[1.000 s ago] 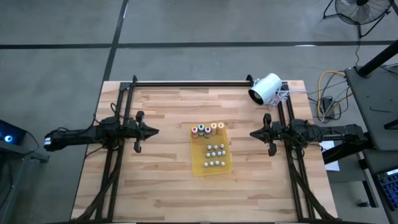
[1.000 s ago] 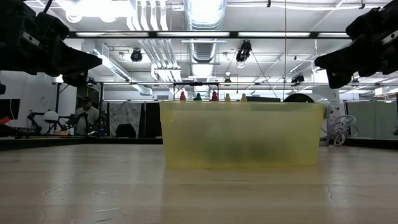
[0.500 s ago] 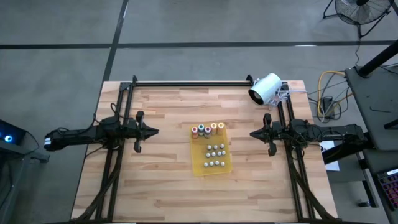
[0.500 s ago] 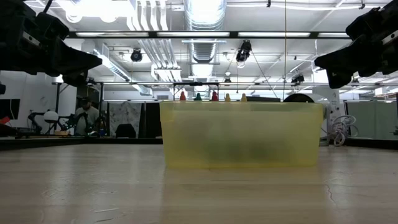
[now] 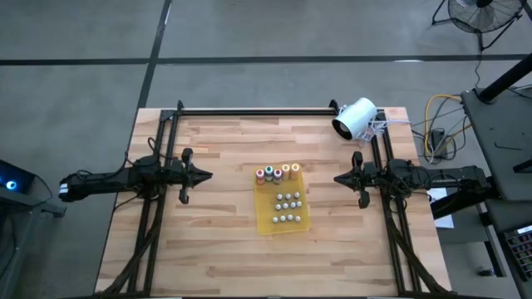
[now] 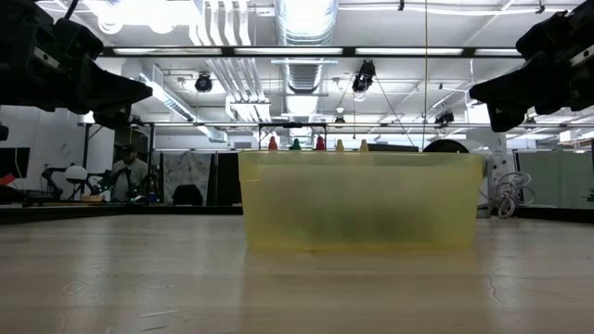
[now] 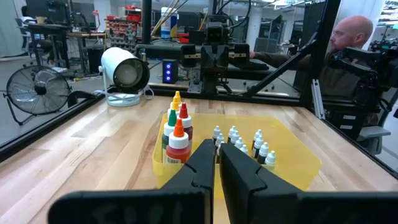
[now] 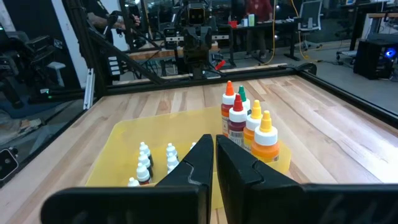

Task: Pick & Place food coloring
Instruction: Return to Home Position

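Observation:
The food coloring is a set of tiny bottles standing upright on a yellow tray [image 5: 268,218] at the table's middle. A few taller ones [image 5: 274,174] with coloured tops line the tray's far edge, and several small whitish ones [image 5: 288,202] stand nearer. My left gripper [image 5: 208,175] hangs shut above the table, left of the tray, pointing level at it. My right gripper [image 5: 337,178] hangs shut to the tray's right, facing it. In the left wrist view the shut fingers [image 7: 217,158] point at the small bottles. The right wrist view shows the same bottles [image 8: 245,121] past my right gripper [image 8: 214,146].
A big white cylinder-shaped device [image 5: 355,118] lies at the table's far right corner. A black frame rail [image 5: 249,110] runs along the far edge. Bare wood lies on the tray's near side. Beyond the table, a person [image 7: 348,43] sits and a fan [image 7: 34,90] stands.

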`<state>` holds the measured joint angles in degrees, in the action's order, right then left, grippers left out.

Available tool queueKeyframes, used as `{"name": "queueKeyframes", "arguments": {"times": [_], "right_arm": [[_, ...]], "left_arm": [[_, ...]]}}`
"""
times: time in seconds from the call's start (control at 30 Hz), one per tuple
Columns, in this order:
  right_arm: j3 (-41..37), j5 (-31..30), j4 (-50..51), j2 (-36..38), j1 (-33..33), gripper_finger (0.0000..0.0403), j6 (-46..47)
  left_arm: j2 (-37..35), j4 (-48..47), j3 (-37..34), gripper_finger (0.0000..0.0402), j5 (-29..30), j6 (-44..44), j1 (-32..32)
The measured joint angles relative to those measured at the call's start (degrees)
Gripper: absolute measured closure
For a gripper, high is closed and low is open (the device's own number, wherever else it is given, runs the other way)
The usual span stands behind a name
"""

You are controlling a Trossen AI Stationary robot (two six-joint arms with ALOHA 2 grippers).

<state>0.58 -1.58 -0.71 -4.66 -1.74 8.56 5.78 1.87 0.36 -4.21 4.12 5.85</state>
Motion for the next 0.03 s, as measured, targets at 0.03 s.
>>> {"name": "queueKeyframes", "arguments": {"times": [0.03], "right_arm": [[0.0,0.0,0.0,0.0,0.0,0.039,0.0]], "left_arm": [[0.0,0.0,0.0,0.0402,0.0,0.0,0.0]]}}
